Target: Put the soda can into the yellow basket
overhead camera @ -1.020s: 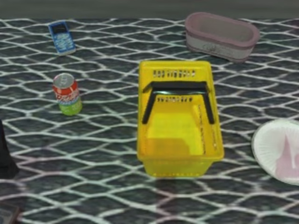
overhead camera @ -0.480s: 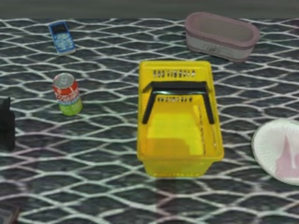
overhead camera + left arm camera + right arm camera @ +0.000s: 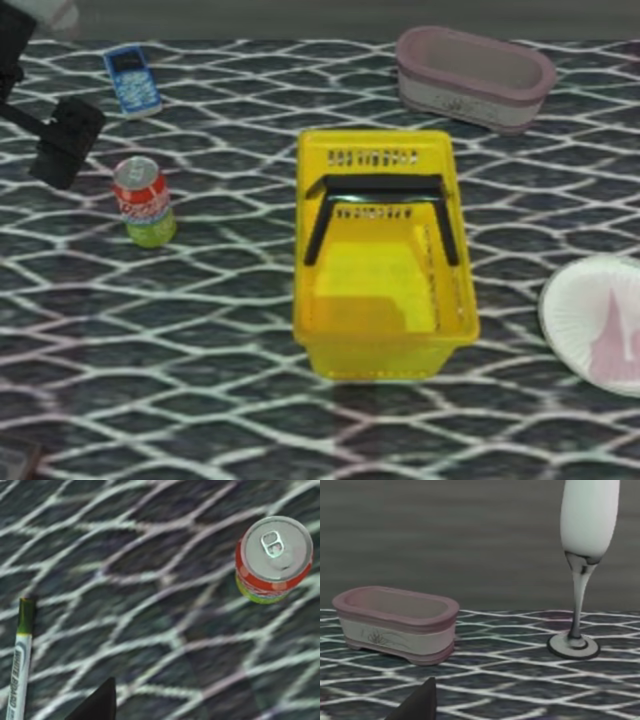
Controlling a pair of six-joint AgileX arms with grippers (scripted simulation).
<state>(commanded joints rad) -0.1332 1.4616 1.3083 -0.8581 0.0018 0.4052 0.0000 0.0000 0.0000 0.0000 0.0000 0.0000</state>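
Red-banded and lime-green at its foot, the soda can [image 3: 144, 203] stands upright on the table [image 3: 200, 340] at about nine o'clock from the yellow basket [image 3: 383, 345], well apart from it. The left gripper [image 3: 62, 142] hangs above the table at roughly ten o'clock of the can, near it but not touching; whether its fingers are spread or closed I cannot tell. In the left wrist view the can's silver top [image 3: 274, 544] sits off to one side, so the gripper looks not yet lined up over it.

The risks, as I judge them:
- Coming down off-centre could strike the rim and tip the can, which would then roll across the table.
- A grasp too close to the top may let the smooth cylinder slip during the lift.
- The blue phone [image 3: 132, 79] lies at twelve o'clock of the can, and a white marker [image 3: 18, 670] shows in the left wrist view; a wide sweep could knock either.
- The basket's black handles [image 3: 380, 205] are folded across its opening at the twelve o'clock end, so a release there could bounce the can off them.

The right arm is not seen in the top view; its wrist camera faces the grey-pink tub [image 3: 396, 622] and a glass [image 3: 580, 560].
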